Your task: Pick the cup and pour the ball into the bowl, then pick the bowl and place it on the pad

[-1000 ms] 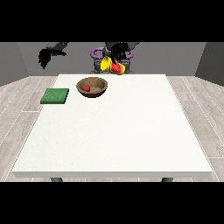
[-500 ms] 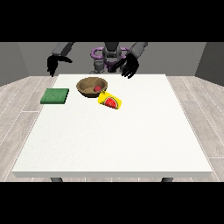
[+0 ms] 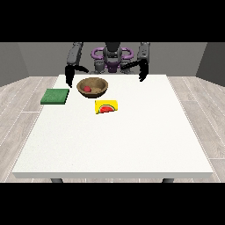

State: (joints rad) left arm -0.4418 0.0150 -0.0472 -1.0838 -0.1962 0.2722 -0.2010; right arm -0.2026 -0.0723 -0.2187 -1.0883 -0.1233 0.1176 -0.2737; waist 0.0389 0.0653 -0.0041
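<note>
Two black hands hang near the far edge of the white surface (image 3: 114, 140), one at each side of the robot's body. The hand at the view's left (image 3: 69, 77) points down beside the far-left corner, and the hand at the view's right (image 3: 143, 74) points down further along the same edge. Neither hand holds anything. Whether their fingers are spread or curled I cannot tell, as they show only as dark narrow shapes.

Just beside the hand at the view's left, toward the middle of the surface and a little nearer the camera, stands the brown wooden bowl (image 3: 92, 87). It sits upright, and the red ball (image 3: 87, 88) lies inside it, toward the side closer to that hand. The hand does not touch the bowl.

Nearer the camera than the same hand, and slightly outward from it, the green pad (image 3: 55, 96) lies flat near the surface's left edge. The bowl and the pad are apart, with bare white surface between them.

The yellow cup (image 3: 107, 106) lies on its side, in front of the bowl toward the camera and close to its rim, though not plainly touching it. A red watermelon-slice picture shows on the cup's side. It lies between the two hands in the left-right sense, but well apart from both, and further from the hand at the view's right than from the other.
</note>
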